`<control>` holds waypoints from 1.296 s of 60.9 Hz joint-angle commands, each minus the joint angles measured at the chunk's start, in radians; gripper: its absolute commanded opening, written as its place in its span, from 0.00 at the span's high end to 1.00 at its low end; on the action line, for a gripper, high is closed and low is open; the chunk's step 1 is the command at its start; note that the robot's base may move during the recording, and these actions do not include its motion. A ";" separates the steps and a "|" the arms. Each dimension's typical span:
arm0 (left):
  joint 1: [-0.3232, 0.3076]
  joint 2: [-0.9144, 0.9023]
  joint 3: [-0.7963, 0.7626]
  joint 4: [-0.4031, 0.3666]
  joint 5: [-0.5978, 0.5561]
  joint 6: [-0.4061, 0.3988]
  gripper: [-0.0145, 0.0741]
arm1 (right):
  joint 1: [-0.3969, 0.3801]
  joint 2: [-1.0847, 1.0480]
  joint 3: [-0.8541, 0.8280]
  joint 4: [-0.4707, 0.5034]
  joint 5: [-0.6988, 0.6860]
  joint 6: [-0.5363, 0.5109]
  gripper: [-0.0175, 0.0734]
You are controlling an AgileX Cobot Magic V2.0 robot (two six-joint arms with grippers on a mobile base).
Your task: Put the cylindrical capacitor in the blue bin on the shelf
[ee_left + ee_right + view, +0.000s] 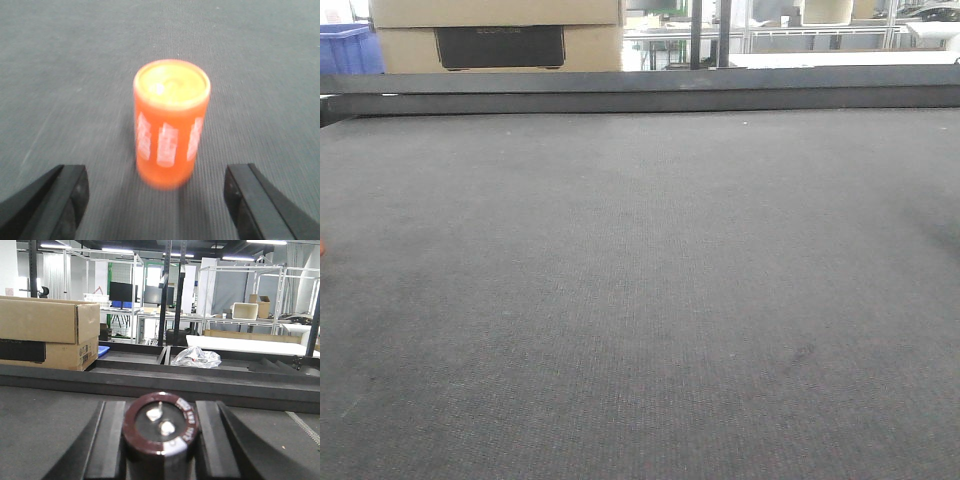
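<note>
Cylindrical capacitor [160, 426] upright, pinched in the right hand [161, 452] — cardboard box [47, 335] well behind it, leftward. Left hand [157, 217] spread wide — orange cylinder [171, 122] standing on counter [60, 75] just ahead.

Orange cylinder [171, 125] (upright) between wide-apart fingers [45, 205]

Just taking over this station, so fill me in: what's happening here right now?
The right gripper has the cylindrical capacitor clamped between its fingers, terminals toward the wrist camera. The left gripper is open, with an orange cylinder standing upright on the grey mat between its fingers, untouched. A blue bin shows far left beyond the table; the capacitor has not reached it.
</note>
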 commanded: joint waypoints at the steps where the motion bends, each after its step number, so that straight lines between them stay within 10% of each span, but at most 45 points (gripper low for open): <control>1: -0.006 0.064 -0.060 0.000 -0.027 -0.002 0.32 | 0.000 -0.008 -0.003 -0.005 -0.013 -0.003 0.95; 42: -0.006 0.256 -0.227 -0.008 -0.027 -0.002 0.33 | 0.000 -0.008 -0.003 -0.005 -0.011 -0.003 0.95; 61: -0.006 0.241 -0.227 -0.004 -0.016 -0.002 0.96 | 0.000 -0.008 -0.003 -0.005 0.019 -0.003 0.95; 79: -0.006 -0.005 -0.278 0.021 0.284 -0.002 0.96 | 0.000 -0.006 -0.156 -0.005 0.433 -0.003 0.95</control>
